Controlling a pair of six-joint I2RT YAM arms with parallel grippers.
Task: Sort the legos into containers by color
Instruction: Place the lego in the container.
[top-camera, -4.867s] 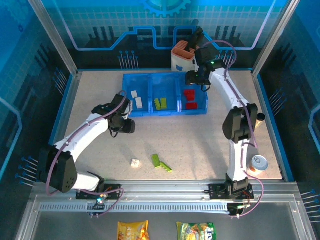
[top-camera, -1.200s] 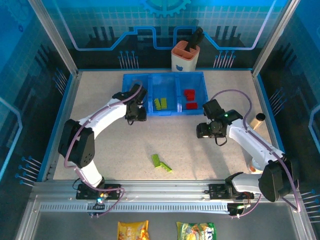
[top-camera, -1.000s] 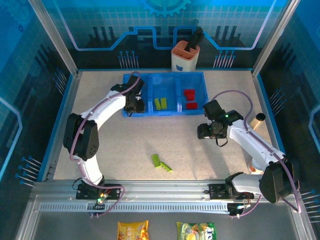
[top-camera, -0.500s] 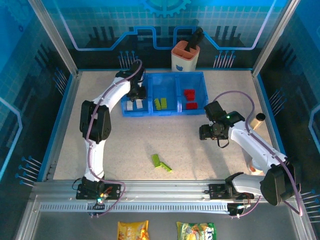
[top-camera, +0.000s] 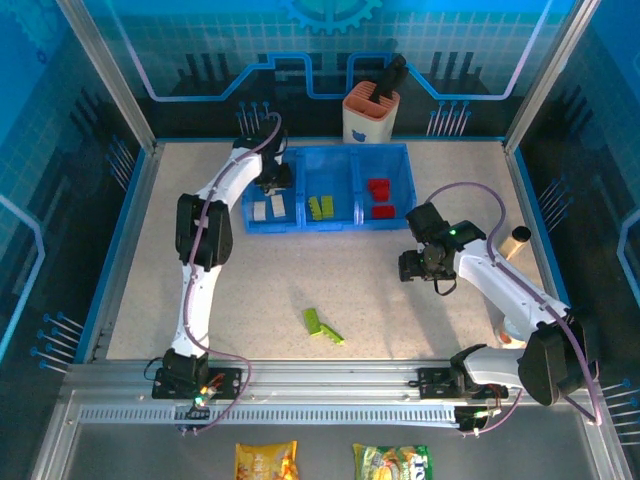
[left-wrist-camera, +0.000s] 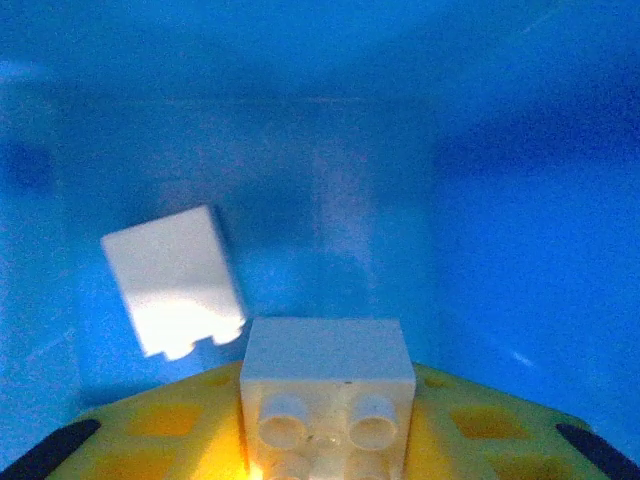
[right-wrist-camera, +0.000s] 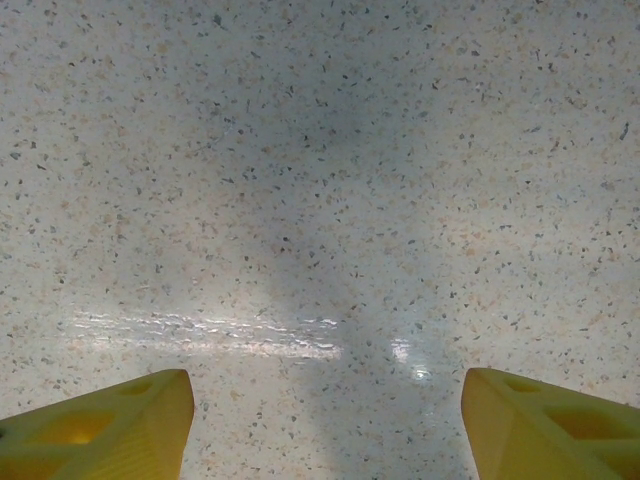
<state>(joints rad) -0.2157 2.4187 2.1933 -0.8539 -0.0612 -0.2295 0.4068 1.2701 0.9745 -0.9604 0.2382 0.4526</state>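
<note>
Clamped part open on a white lego (left-wrist-camera: 328, 385), the left gripper (top-camera: 272, 180) now hangs over the left compartment (top-camera: 250, 222) of the blue tray (top-camera: 330, 228). A few seconds ago that arm was out over the open table and a white brick lay near the green ones. That spot is bare now, so I take this to be the same brick, carried across.

Through the left wrist camera I see the held brick between the yellow fingers (left-wrist-camera: 470, 425), its studs toward me. Another white brick (left-wrist-camera: 175, 280) lies on the compartment floor just beyond it. From overhead, the sorted green legos (top-camera: 320, 206) sit in the middle compartment and the red legos (top-camera: 378, 198) in the right one.

The right gripper (top-camera: 425, 268) has come away from the red compartment and hovers over bare table (right-wrist-camera: 320, 200), jaws wide and empty.

What remains, by my reckoning, is to let this white one go. Then come the loose green legos (top-camera: 322, 326) on the table near the front.
</note>
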